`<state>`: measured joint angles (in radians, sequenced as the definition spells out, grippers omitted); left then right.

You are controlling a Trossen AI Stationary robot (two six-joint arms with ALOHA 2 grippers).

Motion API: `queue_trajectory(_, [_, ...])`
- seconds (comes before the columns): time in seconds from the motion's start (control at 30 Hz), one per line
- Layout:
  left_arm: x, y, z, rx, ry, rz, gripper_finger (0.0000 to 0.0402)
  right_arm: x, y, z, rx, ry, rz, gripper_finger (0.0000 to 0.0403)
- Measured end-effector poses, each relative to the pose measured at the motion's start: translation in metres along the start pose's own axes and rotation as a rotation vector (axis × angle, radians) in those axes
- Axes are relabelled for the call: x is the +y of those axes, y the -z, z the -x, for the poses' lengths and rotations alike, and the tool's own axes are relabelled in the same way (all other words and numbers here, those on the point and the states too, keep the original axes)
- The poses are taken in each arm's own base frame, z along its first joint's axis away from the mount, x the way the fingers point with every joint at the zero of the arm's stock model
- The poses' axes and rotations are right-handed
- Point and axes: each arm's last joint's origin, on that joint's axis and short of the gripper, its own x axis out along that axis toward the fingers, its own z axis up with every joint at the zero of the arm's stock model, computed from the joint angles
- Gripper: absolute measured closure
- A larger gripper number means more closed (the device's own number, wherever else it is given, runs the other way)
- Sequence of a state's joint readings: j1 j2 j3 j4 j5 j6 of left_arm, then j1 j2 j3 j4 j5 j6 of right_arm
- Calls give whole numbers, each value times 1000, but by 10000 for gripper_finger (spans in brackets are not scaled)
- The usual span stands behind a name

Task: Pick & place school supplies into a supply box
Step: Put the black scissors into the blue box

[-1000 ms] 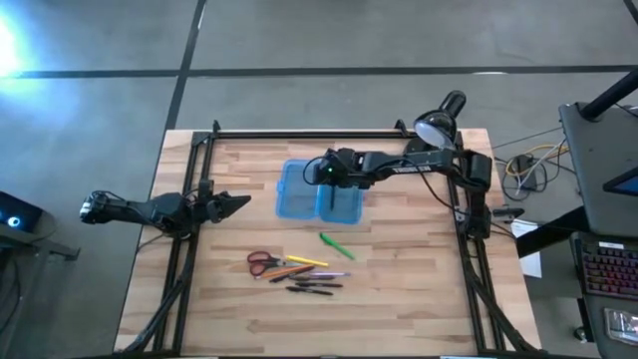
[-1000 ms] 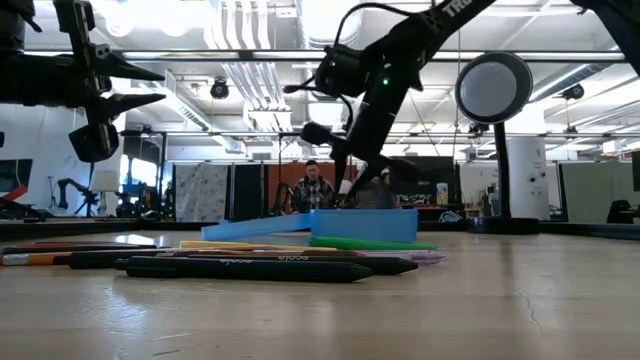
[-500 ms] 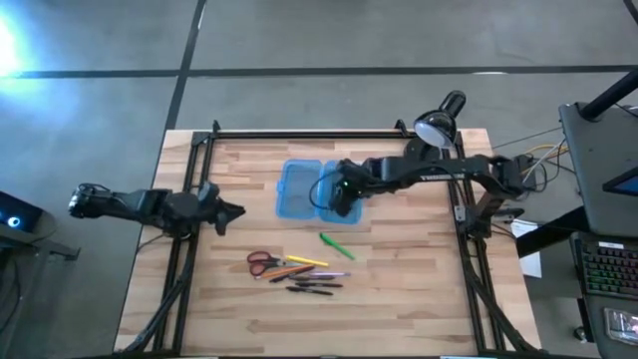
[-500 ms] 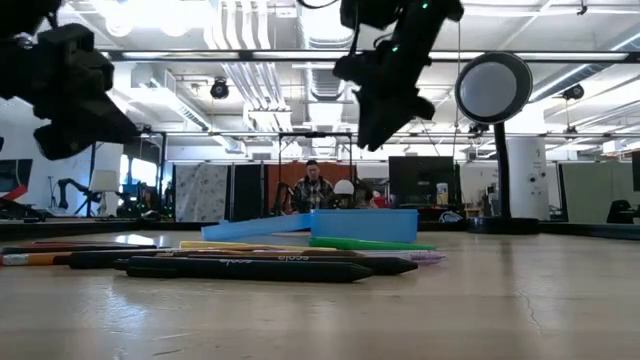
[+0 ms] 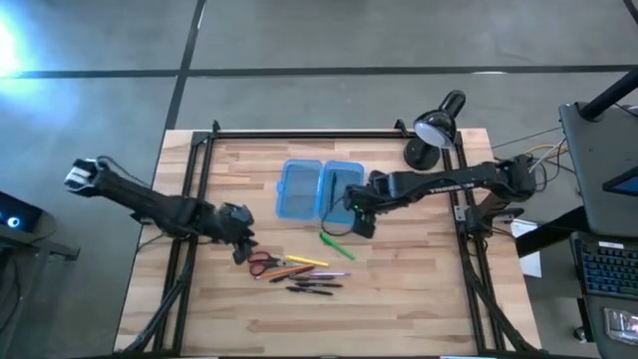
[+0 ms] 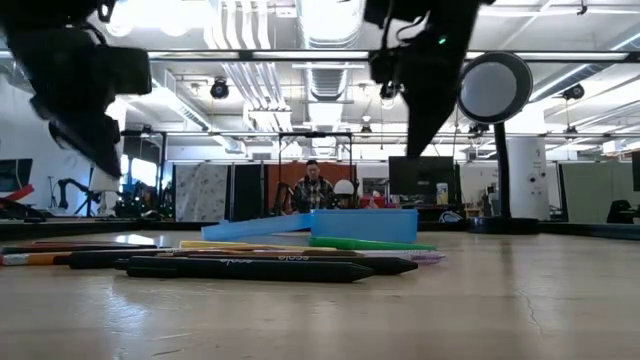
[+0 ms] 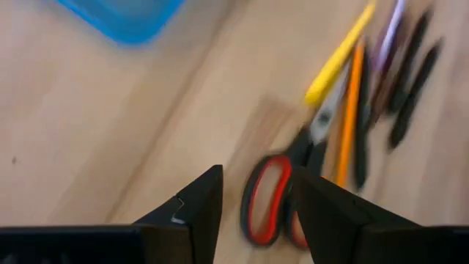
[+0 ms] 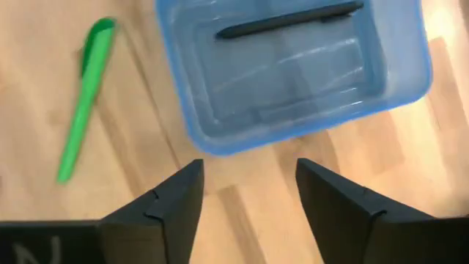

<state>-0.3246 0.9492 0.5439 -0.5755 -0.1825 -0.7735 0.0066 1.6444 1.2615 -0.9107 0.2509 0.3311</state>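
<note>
With your left gripper hanging partly open over the scissors, you are needing its fingers straddling one red handle.

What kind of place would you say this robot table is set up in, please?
Probably an open-plan robotics lab or workshop: exposed ceiling ducts and strip lights overhead, a person seated at a workstation behind the wooden table, and a keyboard on a desk alongside.
</note>
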Motion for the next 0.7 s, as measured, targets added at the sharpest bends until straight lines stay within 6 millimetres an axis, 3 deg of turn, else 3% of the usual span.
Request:
queue_trajectory(0.23, [-38,3,-15,23,-68,-216,247,-7,36,9,-24,53,8,152])
queue_trajectory(0.37, [-49,7,-30,86,-124,-305,247,-15,55,11,-33,49,-43,136])
queue_trajectory(0.57, [-56,16,-53,215,-165,-346,247,-19,67,12,-78,29,-78,117])
queue_trajectory(0.7, [-61,16,-57,224,-162,-377,247,-19,69,11,-75,31,-78,107])
